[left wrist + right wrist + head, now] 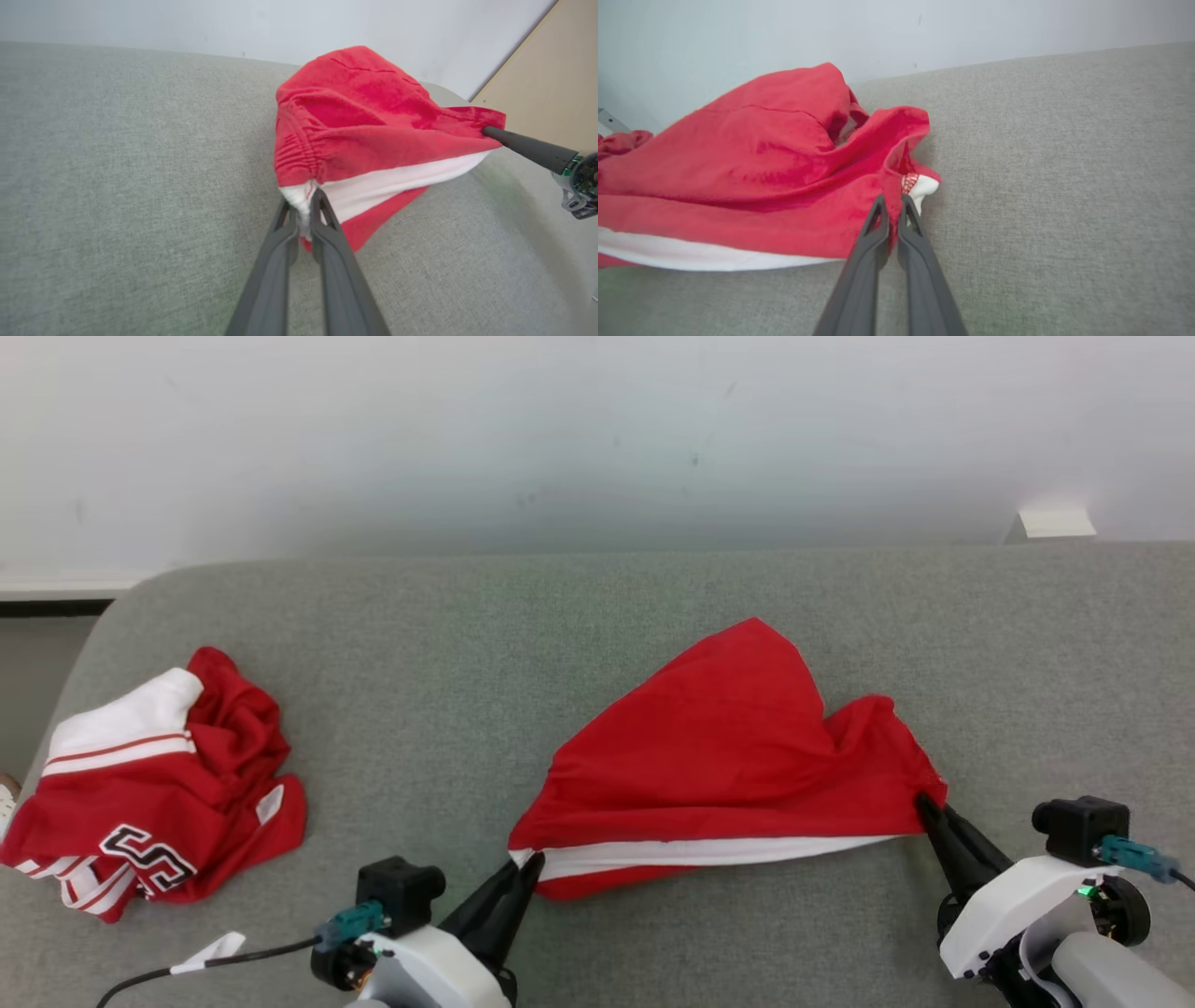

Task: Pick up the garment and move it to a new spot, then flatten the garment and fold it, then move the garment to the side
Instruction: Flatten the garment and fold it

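The red garment (728,756) lay on the gray surface (597,616), a bit to the right of the middle. The left tool (527,868) was clenched on the garment's near left corner, right where the white stripe (709,851) ended. The right tool (924,803) was pinched tight on the near right corner. The edge between the two tools, with the white stripe along it, was pulled almost straight. A small red flap hung below the stripe by the left tool. The rest of the garment was bunched up. It rose to a point toward the wall (597,429).

There was a wide bare patch of gray between the garment and a second garment (159,784). That one was red and white with black letters. It lay crumpled, well apart, close to the left edge of the surface. More bare gray lay to the right of the right tool. A strip of gray also ran behind the garment, up to the back edge by the wall. I could not tell if the held edge touched the surface.
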Controlling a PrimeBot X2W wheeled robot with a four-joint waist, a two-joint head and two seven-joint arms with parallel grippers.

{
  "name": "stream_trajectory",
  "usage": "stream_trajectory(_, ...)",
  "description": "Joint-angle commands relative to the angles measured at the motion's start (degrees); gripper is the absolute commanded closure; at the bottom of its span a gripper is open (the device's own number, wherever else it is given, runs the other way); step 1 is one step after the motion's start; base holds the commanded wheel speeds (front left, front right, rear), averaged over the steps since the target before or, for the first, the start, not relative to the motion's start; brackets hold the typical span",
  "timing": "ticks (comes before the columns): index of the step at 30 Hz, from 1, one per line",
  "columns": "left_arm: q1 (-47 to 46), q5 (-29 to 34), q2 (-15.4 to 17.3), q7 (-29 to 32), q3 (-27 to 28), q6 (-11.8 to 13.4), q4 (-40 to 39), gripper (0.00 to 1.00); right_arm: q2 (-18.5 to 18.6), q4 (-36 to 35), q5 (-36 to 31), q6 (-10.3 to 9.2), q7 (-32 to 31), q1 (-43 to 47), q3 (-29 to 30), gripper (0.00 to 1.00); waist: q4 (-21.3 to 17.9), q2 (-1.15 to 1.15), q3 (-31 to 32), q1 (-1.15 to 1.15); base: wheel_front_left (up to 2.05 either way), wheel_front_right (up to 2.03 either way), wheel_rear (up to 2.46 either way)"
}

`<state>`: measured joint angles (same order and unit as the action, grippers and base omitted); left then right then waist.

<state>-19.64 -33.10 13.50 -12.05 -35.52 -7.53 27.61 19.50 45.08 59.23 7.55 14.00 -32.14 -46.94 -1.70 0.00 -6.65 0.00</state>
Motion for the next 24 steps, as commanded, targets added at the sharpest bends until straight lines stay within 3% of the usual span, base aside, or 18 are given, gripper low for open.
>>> stream_trajectory(1, 0.28, -0.72, 0.75, -0.46, 0.21, 0.12, -0.76, 1.0, 1.07, -2.32, 2.04, -0.12, 0.39, 1.02, 0.29, 1.0, -0.02, 0.0, 0.92, 0.0, 0.0, 0.0, 0.0)
stream_trajectory(8, -5.49, 1.62, 4.51, 1.97, 0.02, 0.84, -4.76, 1.0, 4.46, -13.28, 9.99, -0.12, -0.7, -2.1, 1.66, 1.0, -0.6, 0.0, 0.95, 0.0, 0.0, 0.0, 0.0)
stream_trajectory(12, -10.36, 2.05, 6.29, 4.45, 1.39, 1.23, -6.15, 1.0, 5.16, -15.45, 12.9, -0.12, -2.86, -5.13, 2.7, 1.0, -1.22, 0.0, -0.66, 0.0, 0.0, 0.0, 0.0)
stream_trajectory(18, -23.39, -5.47, 7.42, 14.03, 4.6, 0.33, -4.94, 1.0, 4.55, -13.7, 16.92, -0.12, -10.74, -16.31, 4.18, 1.0, -2.26, 0.0, -6.65, 0.0, 0.0, 0.0, 0.0)
stream_trajectory(24, -40.06, -8.29, 9.06, 21.19, 4.09, 0.08, 1.34, 1.0, 2.45, -8.9, 16.61, -0.12, -13.31, -30.73, 6.25, 1.0, -3.57, 0.0, -13.9, 0.0, 0.0, 0.0, 0.0)
